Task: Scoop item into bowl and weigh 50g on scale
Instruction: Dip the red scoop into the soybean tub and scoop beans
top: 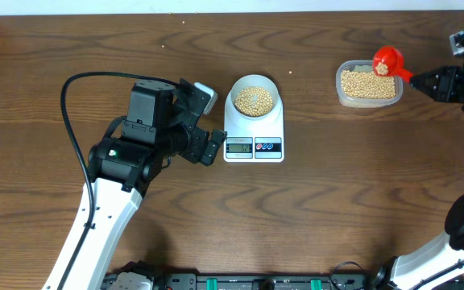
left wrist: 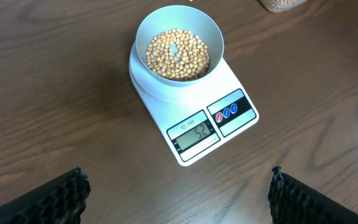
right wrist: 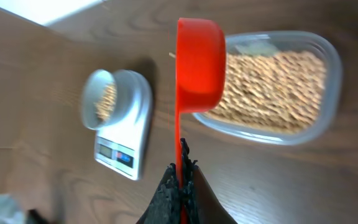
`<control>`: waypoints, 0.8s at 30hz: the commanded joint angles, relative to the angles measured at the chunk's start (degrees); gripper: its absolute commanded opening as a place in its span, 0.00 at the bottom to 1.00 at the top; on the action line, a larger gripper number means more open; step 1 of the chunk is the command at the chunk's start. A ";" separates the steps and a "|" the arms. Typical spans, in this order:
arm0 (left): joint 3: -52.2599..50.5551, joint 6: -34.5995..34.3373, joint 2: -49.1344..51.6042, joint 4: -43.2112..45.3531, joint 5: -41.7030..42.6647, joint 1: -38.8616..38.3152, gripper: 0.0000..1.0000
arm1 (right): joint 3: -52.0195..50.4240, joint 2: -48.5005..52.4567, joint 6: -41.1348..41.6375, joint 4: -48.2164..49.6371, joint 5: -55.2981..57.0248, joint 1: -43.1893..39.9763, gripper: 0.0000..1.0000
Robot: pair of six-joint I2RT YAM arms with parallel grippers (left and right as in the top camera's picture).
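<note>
Wide open, empty: left claw (top: 208, 121), hovering just left of scale (top: 254, 133). Clamped shut on thin handle of red plastic scoop (top: 387, 60): right claw (right wrist: 180, 190). Handle runs right, cup end left over far right rim of clear rounded-rectangular tub (top: 339, 90). Smooth round pale bowl (left wrist: 179, 25) sits on far end of flat white scale, display end near. Round tan beans (left wrist: 178, 55) in bowl, more in tub. LCD digits show from left wrist and overhead. Dark wood-grain worktop (top: 135, 48).
</note>
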 commanded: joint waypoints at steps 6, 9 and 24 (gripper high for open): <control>-0.17 0.13 0.02 0.00 0.68 -0.13 0.94 | -0.20 -1.62 4.83 2.32 22.97 6.95 0.01; -0.17 0.13 0.02 0.00 0.68 -0.13 0.94 | -0.20 -1.60 6.12 3.41 29.70 10.40 0.01; -0.17 0.13 0.02 0.00 0.68 -0.13 0.94 | -0.20 -1.62 9.64 6.14 67.28 27.89 0.01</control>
